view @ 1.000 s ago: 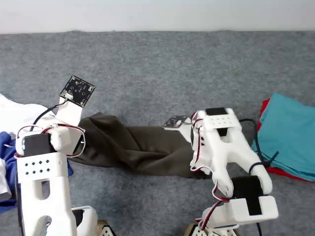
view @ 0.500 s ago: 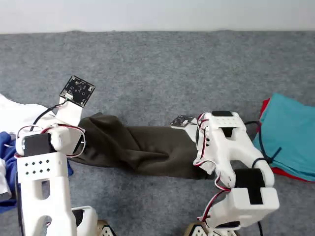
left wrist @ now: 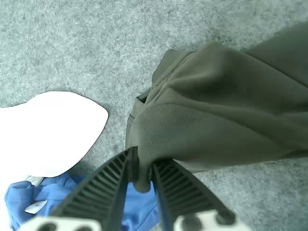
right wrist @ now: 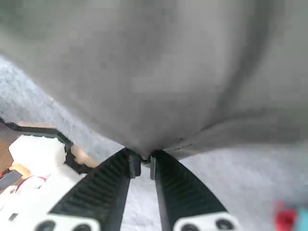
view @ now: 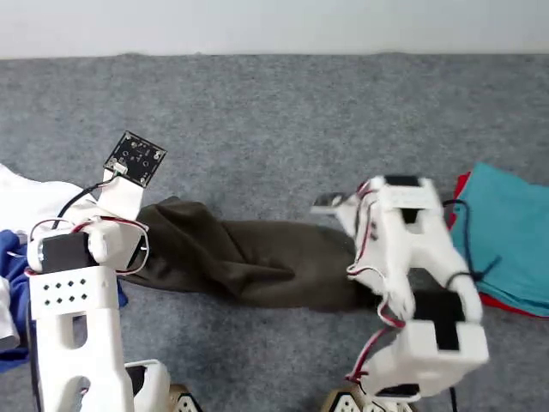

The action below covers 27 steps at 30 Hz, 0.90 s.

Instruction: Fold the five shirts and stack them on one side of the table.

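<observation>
Left pincer [left wrist: 141, 166] and right pincer [right wrist: 141, 161] each clamp the olive shirt [view: 249, 262] — from above, arms [view: 412, 249] cover both grips.

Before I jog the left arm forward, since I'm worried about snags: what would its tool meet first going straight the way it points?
The left tool is shut on the olive shirt, so it would likely push into that bunched cloth first; depth beyond is unclear.
</observation>
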Each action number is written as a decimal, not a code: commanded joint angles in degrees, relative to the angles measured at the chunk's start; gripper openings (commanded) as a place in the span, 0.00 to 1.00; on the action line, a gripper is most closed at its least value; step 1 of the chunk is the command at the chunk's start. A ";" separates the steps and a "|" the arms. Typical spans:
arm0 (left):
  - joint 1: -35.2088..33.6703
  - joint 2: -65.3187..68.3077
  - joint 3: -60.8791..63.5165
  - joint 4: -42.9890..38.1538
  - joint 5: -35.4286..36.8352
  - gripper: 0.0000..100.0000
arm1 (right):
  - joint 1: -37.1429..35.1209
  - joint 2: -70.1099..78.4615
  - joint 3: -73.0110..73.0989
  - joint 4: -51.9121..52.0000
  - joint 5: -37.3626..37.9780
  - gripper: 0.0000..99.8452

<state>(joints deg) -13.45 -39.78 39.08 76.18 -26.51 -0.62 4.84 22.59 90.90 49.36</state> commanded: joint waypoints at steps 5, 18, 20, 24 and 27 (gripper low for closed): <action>0.26 -0.70 -2.33 -0.62 0.35 0.01 | 4.62 -15.16 -17.67 11.56 5.54 0.01; 0.26 -0.70 -18.77 -0.53 4.48 0.01 | 5.14 -27.03 -31.21 11.38 5.27 0.01; 0.35 -0.53 -24.66 -0.53 4.84 0.01 | 4.79 -28.88 -35.16 10.07 5.19 0.01; 0.53 0.35 -32.22 -1.58 4.66 0.01 | 4.79 -30.02 -39.38 8.13 5.10 0.01; 1.58 2.11 -32.66 0.00 4.57 0.01 | 4.79 -28.44 -37.27 9.80 5.01 0.01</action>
<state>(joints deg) -12.84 -39.08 9.36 76.00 -22.37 3.87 -23.56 -13.89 99.69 54.37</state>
